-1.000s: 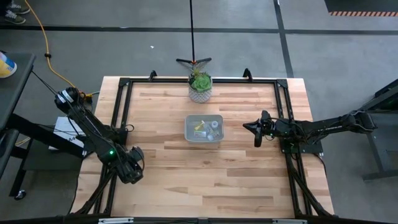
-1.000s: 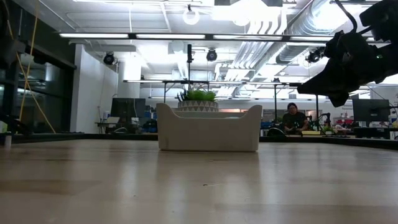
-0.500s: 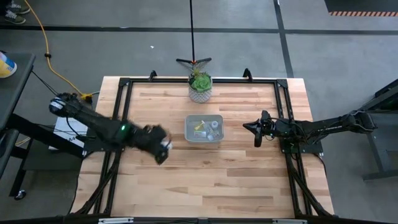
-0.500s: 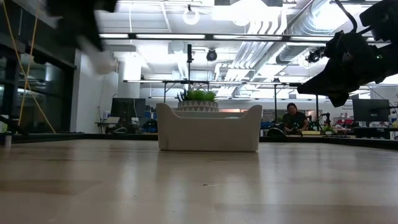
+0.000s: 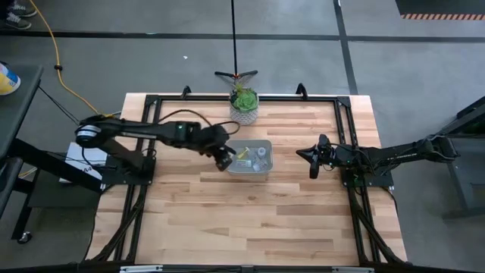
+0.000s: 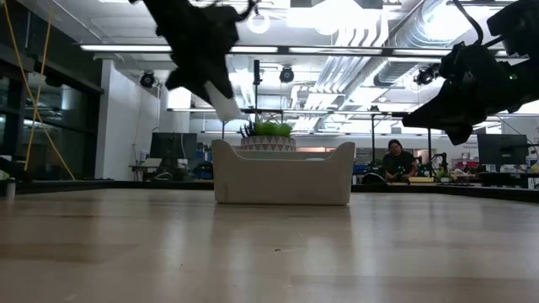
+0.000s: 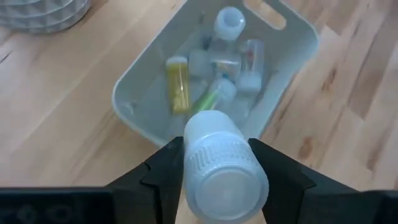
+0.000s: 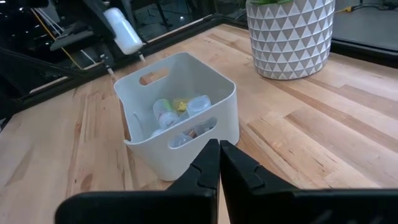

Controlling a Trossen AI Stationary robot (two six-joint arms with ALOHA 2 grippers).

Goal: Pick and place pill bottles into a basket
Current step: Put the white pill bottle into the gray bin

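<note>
While left hand grips one pill bottle, several bottles in basket

From the low view we see nothing of what lies inside the basket; its wall hides it. In the high view the pill bottles in it are too small to count. In the left wrist view the held bottle runs off the picture's bottom edge and covers part of the basket's near rim, and the bottles behind it blur together. Past the right gripper, we make out perhaps four bottles, the rest screened by the wall.
</note>
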